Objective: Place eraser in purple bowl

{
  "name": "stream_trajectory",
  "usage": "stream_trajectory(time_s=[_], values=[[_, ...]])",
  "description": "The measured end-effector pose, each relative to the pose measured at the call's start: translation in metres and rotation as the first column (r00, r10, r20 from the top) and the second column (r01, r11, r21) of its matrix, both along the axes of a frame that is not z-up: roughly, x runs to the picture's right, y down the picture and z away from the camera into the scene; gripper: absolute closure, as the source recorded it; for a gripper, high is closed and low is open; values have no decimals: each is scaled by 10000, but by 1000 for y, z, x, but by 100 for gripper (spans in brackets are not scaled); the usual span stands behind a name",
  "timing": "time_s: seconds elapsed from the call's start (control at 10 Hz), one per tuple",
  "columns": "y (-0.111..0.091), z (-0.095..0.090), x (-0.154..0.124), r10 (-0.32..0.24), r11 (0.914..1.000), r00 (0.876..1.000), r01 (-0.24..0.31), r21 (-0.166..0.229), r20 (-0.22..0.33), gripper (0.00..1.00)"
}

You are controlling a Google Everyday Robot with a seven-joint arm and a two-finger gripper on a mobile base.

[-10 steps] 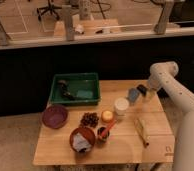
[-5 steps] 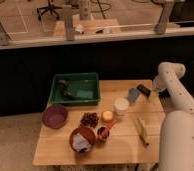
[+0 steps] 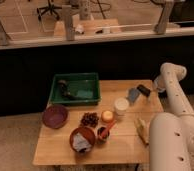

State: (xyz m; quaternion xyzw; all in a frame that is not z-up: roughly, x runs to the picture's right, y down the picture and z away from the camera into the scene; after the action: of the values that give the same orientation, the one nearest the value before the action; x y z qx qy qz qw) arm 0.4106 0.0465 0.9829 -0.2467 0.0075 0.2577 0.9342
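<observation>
The eraser (image 3: 143, 90) is a small black block lying near the table's far right edge, next to a flat blue-grey piece (image 3: 133, 95). The purple bowl (image 3: 55, 116) sits at the table's left side, in front of the green tray, with nothing in it. My white arm (image 3: 171, 100) rises along the right side of the table and bends at the top towards the eraser. The gripper (image 3: 152, 89) hangs just to the right of the eraser, low over the table, open and holding nothing that I can make out.
A green tray (image 3: 76, 89) holding small items stands at the back left. Mid-table are a white cup (image 3: 121, 106), an orange item (image 3: 107, 116), grapes (image 3: 90, 119), an orange-brown bowl (image 3: 82, 139), a small red cup (image 3: 103, 133) and a banana (image 3: 141, 129).
The arm has swung a little to the right and its lower link now fills more of the right foreground. The eraser and the bowls have not moved.
</observation>
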Motion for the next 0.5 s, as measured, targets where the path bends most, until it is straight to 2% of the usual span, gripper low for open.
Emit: stream_trajectory(time_s=[0.3,0.5], values=[[3,8,-6,-6,10000,10000,6,-9,61,22],[4,11,-9,0,10000,10000,1,-41,93,39]])
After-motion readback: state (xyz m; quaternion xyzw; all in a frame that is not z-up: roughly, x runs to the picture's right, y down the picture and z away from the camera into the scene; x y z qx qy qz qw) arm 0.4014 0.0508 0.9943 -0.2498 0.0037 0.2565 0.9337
